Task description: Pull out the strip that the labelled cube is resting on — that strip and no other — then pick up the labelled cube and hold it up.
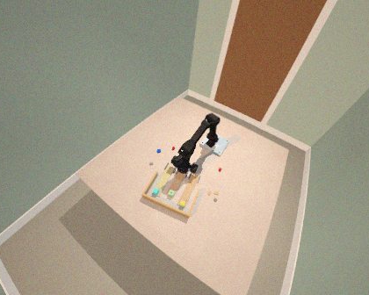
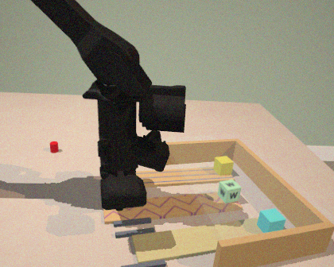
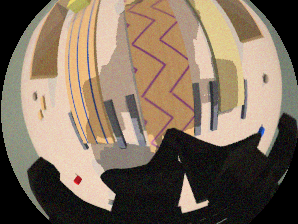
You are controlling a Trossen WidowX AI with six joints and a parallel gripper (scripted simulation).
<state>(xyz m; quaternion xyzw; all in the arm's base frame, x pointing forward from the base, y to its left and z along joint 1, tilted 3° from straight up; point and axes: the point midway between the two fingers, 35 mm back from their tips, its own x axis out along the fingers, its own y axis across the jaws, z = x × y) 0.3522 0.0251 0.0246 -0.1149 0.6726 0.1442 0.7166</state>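
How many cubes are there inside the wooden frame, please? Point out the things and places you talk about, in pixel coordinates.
3: yellow [image 1: 182,204] [image 2: 223,165] [image 3: 79,5] on the striped strip, lettered green [image 1: 171,193] [image 2: 229,191] on the zigzag strip, turquoise [image 1: 155,191] [image 2: 271,220] at the plain yellowish strip's end.

The fingertips of the gripper [image 2: 124,199] were lost behind its own dark body in the exterior view. The wrist view cut off the yellow cube [image 3: 78,5] at its top edge, and from above the lettering on the labelled cube [image 1: 171,193] was too small to read.
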